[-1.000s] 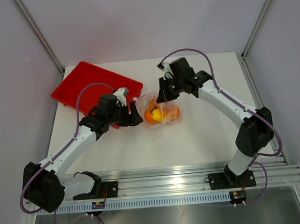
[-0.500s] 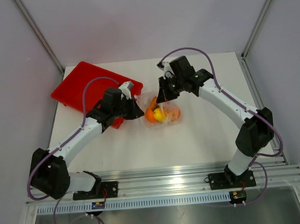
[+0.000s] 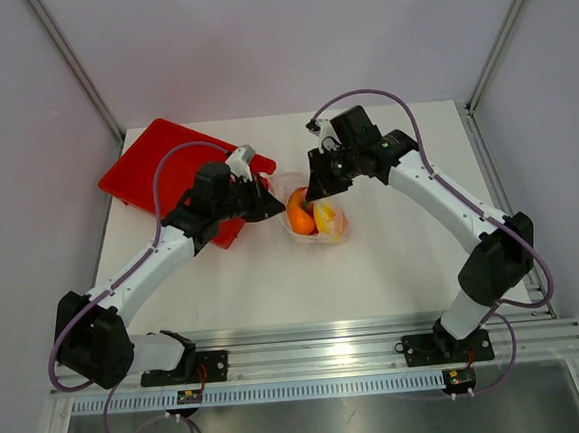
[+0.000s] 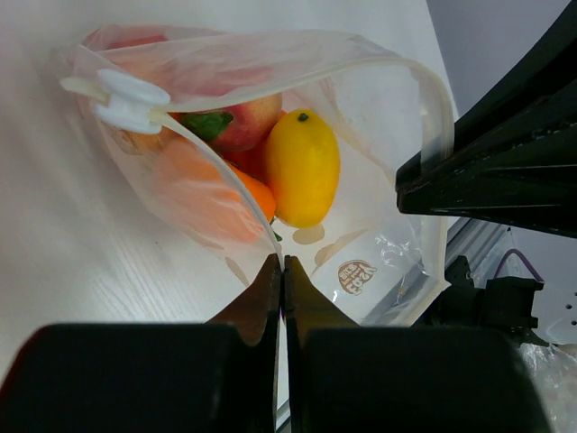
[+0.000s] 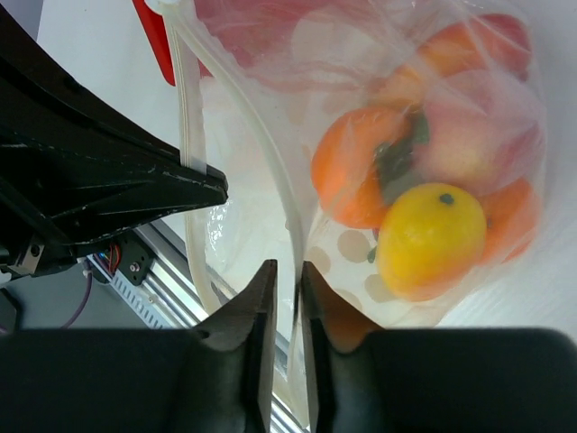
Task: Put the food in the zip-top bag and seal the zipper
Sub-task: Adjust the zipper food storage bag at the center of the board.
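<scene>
Left claw [image 4: 282, 263]: newly clamped together on the zip-top bag [image 3: 316, 219], at its near rim.
Right claw [image 5: 288, 271]: easing off, fingers slightly apart, far rim between them.
Meaning: food [image 4: 302, 167] looks all inside; zipper [image 4: 297, 41] gapes, sealing remains.
Bag position: just right of red tray [image 3: 155, 167], between both claws.

Your desk [image 3: 394, 268] is a plain white top. A red rectangular tray [image 3: 150, 167] lies flat at its far left corner. Near the middle you have the transparent zip-top bag [image 3: 337, 229] sitting on the bare desk, close to the tray's right corner. Its mouth is open and the toy fruits [image 3: 302, 219] are bunched inside: orange, yellow and reddish pieces.
</scene>
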`<state>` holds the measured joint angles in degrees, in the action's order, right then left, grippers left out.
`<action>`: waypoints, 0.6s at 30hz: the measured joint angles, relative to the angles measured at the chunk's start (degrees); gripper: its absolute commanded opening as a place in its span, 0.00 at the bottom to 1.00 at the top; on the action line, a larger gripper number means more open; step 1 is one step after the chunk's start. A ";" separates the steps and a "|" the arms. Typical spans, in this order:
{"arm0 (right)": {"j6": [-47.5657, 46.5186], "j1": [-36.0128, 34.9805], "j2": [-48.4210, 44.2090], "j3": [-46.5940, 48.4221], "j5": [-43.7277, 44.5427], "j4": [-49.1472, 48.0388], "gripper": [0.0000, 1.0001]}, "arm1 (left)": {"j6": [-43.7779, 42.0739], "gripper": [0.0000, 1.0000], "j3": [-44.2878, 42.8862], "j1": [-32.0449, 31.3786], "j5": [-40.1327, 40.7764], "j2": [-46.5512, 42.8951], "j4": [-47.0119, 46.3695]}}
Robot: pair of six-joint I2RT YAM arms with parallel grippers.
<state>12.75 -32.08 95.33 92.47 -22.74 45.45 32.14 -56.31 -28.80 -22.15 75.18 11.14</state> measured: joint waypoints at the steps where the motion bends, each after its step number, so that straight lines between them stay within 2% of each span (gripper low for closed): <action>1: -0.07 0.00 -0.37 0.00 0.28 0.22 0.27 | 0.42 0.00 0.00 0.00 -0.17 -0.07 -0.55; 4: -0.46 0.00 -1.77 0.00 0.98 1.03 0.34 | 1.42 0.00 0.00 0.00 -0.66 -0.09 -1.62; 8: -1.20 0.00 -3.15 0.00 1.27 1.33 0.48 | 2.89 0.00 0.00 0.00 -1.25 -0.09 -2.49; 11: -2.21 -0.02 -3.78 0.00 1.36 2.25 0.65 | 4.00 0.00 0.00 0.00 -1.49 -0.09 -3.37; 14: -3.96 -0.87 -4.59 0.00 3.06 3.39 0.74 | 5.11 0.00 -0.02 0.00 -1.60 -0.09 -3.96; 18: -5.92 -3.45 -5.75 -0.20 5.20 4.35 0.77 | 5.92 0.00 -0.85 0.00 -1.64 -0.04 -3.91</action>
<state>6.83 -35.53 89.58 92.27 -17.54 49.80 38.06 -57.17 -28.80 -23.79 75.13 7.22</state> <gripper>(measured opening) 0.762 0.008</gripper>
